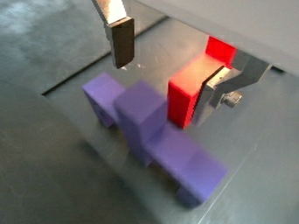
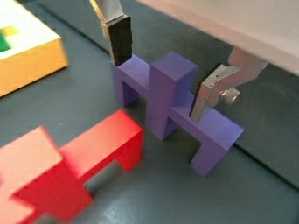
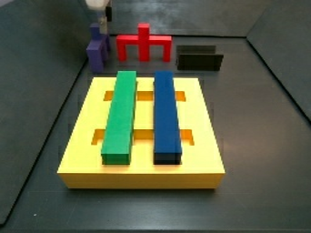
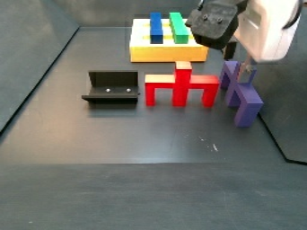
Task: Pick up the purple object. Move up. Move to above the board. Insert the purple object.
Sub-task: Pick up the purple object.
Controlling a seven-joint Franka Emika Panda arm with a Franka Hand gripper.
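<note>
I work over a dark grey, faintly scuffed desk walled in by dark panels at the back and sides. My claw hangs low at the far corner of this floor, straddling the purple-blue blocky piece with a wide bridge, short legs and a central upright stem. My jaws stand wide apart: one flat silver finger with its dark pad sits just beside the stem on one side, the other silver finger just beside it on the opposite side, and I cannot tell whether either pad actually touches the plastic. The piece rests on the desk, not lifted, so I am released rather than clamped. In a side view my white wrist housing hovers above the same piece, whose legs reach toward the front. Just beside it stands the red piece of the same shape, upright on the desk, and beyond that the small black L-shaped fixture. Well apart from them sits the large flat yellow rectangular board with slots, carrying a long green bar and a long blue bar side by side along its length.
</note>
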